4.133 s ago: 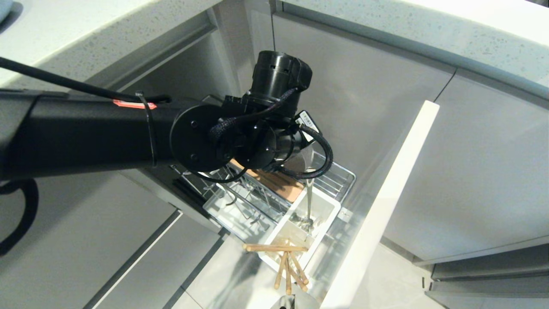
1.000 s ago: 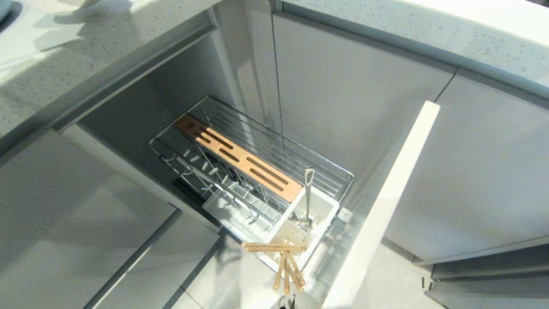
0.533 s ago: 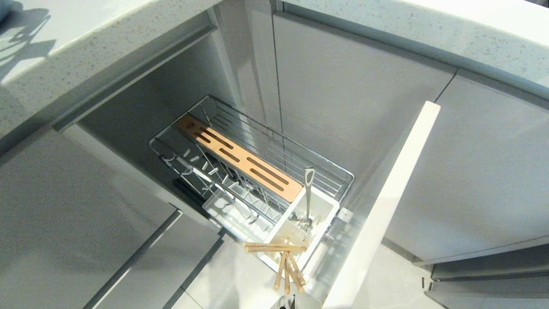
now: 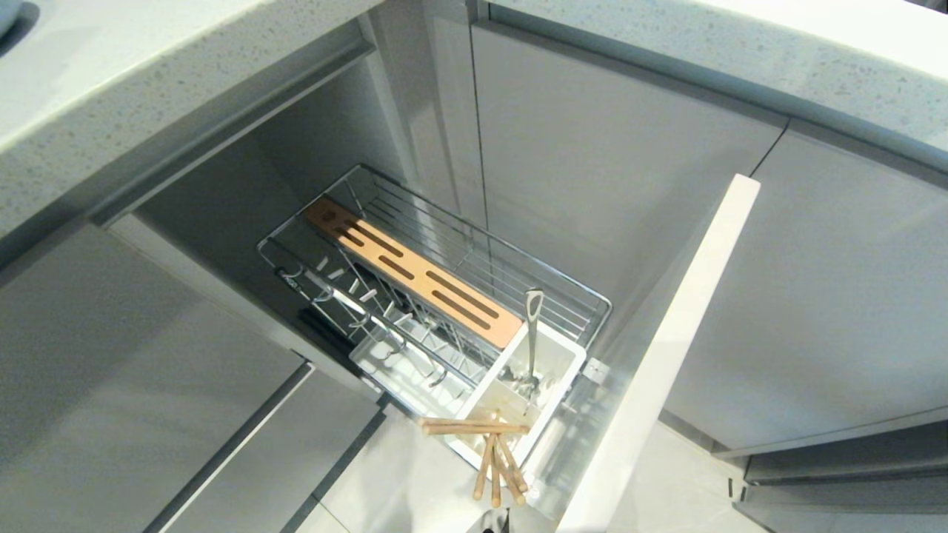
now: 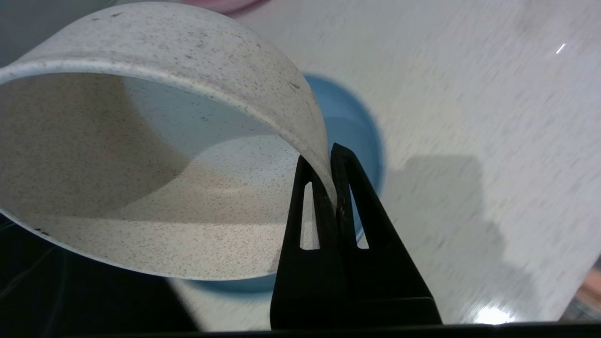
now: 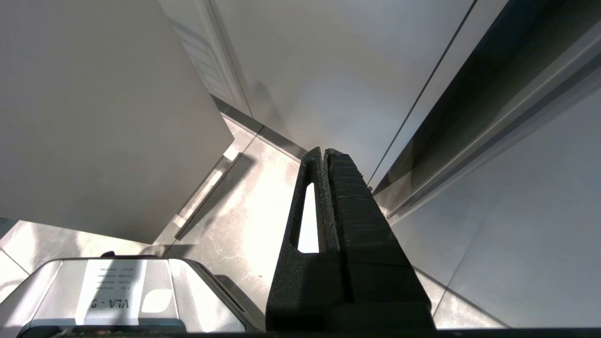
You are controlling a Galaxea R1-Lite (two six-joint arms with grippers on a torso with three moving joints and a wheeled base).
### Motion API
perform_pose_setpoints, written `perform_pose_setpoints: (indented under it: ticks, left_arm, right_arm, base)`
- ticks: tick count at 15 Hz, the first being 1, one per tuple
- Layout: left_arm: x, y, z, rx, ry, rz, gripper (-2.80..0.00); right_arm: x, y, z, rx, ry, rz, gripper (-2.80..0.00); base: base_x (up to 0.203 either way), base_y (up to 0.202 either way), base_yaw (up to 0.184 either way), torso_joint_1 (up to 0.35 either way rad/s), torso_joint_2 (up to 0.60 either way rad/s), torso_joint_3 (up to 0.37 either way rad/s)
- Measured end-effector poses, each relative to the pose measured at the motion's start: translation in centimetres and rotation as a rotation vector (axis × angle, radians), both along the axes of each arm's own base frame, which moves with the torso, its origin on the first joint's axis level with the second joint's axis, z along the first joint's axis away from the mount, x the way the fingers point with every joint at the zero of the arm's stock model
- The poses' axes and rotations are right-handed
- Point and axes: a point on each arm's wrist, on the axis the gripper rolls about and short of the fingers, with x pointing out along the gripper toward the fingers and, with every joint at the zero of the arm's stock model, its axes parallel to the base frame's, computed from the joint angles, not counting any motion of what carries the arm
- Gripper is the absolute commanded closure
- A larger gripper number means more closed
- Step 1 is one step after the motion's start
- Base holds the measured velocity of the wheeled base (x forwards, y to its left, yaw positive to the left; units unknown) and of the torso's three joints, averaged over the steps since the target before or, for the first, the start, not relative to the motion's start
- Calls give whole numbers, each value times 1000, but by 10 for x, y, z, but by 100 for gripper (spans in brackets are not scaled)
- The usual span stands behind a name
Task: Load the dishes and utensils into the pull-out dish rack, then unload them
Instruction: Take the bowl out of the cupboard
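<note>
The left arm, earlier seen over the pull-out dish rack (image 4: 444, 296), is gone from the head view; the bowl (image 5: 155, 155) is clenched by its rim in the left gripper (image 5: 334, 188) above the plate (image 5: 350, 126) on the counter (image 5: 469, 94); unloading is judged under way; chopsticks (image 4: 489, 444) and spoon (image 4: 532, 333) are left in the caddy (image 4: 566, 370); the right gripper (image 6: 324, 164) is parked, clenched on nothing.

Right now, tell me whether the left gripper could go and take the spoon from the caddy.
Probably not: the left gripper is shut on the bowl rim above the blue plate.

Only text: upside-down label (image 6: 109, 290) on robot base (image 6: 197, 286), prob. "VLA - 9".
</note>
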Motion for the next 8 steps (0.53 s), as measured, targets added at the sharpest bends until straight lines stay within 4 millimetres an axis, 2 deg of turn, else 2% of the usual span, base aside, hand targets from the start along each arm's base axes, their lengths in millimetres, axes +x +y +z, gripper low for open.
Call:
perform_pose_setpoints:
  ticks: [3,5,8]
  left_arm:
    - [-13,6,-9,59,86,25,0]
    - [-8,7,-10,58,103,61,0]
    - [5,9,-22,57,225,81,0]
  right_arm:
    - [0,0,0,0,0,0,0]
    - [0,0,0,0,0,0,0]
    - [0,0,0,0,0,0,0]
  base:
    - [0,0,0,0,0,0]
    - [0,0,0,0,0,0]
    - [0,0,0,0,0,0]
